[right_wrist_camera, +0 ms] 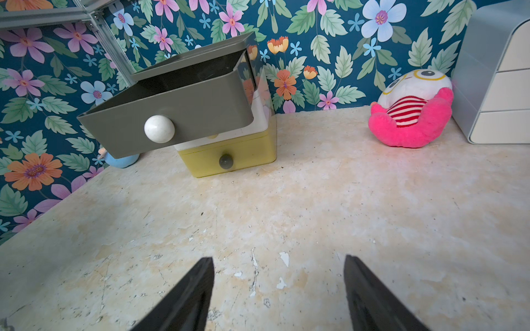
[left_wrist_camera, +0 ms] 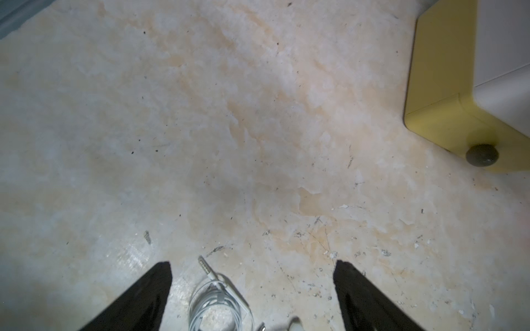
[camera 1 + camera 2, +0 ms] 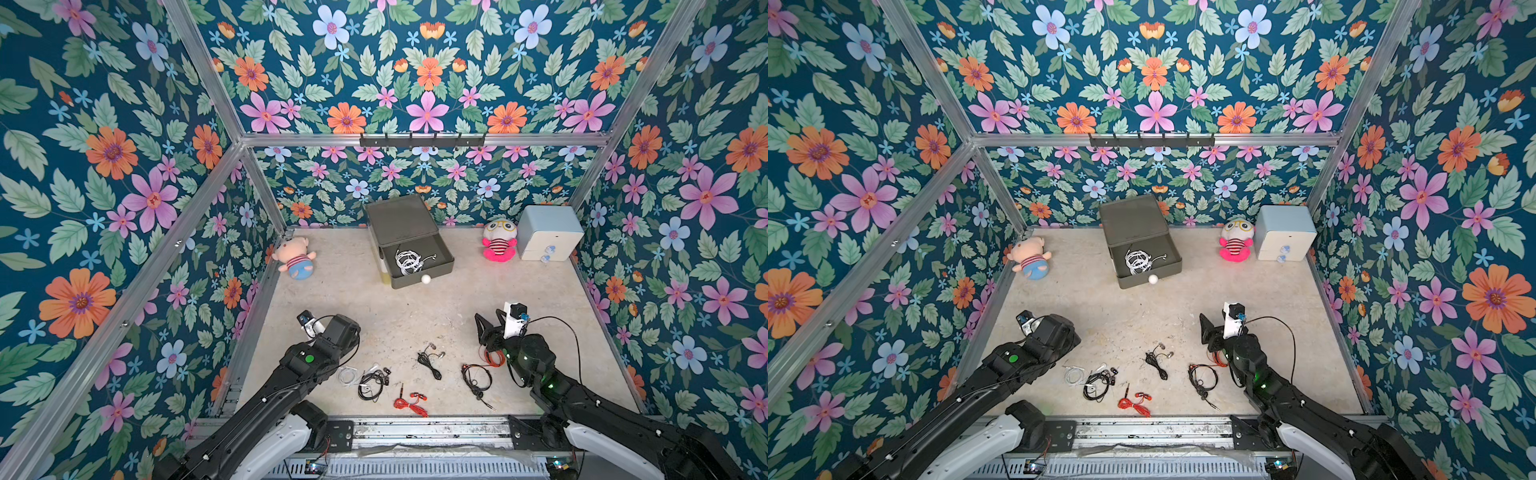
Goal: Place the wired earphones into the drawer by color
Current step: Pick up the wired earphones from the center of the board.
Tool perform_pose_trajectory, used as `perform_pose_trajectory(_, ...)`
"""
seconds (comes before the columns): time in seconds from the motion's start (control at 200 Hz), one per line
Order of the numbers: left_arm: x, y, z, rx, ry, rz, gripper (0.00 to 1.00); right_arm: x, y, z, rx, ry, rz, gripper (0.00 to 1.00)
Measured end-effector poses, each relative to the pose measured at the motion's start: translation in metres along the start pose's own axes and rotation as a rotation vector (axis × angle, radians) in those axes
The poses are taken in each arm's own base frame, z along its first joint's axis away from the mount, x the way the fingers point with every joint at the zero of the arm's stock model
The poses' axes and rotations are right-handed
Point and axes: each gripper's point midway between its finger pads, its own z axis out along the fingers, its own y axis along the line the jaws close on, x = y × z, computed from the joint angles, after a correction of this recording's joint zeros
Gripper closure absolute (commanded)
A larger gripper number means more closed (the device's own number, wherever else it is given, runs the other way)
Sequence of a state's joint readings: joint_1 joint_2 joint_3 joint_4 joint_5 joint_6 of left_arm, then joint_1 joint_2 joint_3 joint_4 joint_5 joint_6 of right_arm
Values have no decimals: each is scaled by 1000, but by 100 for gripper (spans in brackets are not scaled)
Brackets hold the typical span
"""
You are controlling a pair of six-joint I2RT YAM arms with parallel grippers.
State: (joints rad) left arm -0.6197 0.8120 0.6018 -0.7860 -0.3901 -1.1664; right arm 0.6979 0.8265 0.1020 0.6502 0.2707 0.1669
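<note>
We log the drawer unit (image 3: 401, 220) at back centre of the table (image 3: 415, 307), its top drawer (image 3: 442, 270) pulled out with an earphone coil (image 3: 409, 262) inside. The pig plush (image 3: 295, 257) lies to its left and the second plush (image 3: 498, 243) to its right, just beside the small cabinet (image 3: 550, 232). The loose earphone bundles (image 3: 430, 363) are spread near the front edge.

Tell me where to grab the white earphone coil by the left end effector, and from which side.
Take the white earphone coil across its bunched loops, not the jack plug poking out. Come straight down from above: it lies flat on the table, and the left end effector is open with the coil between its jaws, off-centre.
</note>
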Motion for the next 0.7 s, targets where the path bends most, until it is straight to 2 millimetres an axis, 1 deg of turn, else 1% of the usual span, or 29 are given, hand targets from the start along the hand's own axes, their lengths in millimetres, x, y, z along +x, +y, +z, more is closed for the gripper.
perform_pose_trajectory(0.19, 13, 8, 5, -35, 54, -13, 11, 4, -1, 1, 5, 15, -5, 23)
perform_pose_trajectory(0.3, 22, 13, 8, -44, 87, -13, 15, 8, -2, 2, 8, 27, -8, 23)
perform_pose_trajectory(0.7, 48, 30, 16, -55, 169, -21, 23, 16, -4, 5, 18, 55, -17, 23)
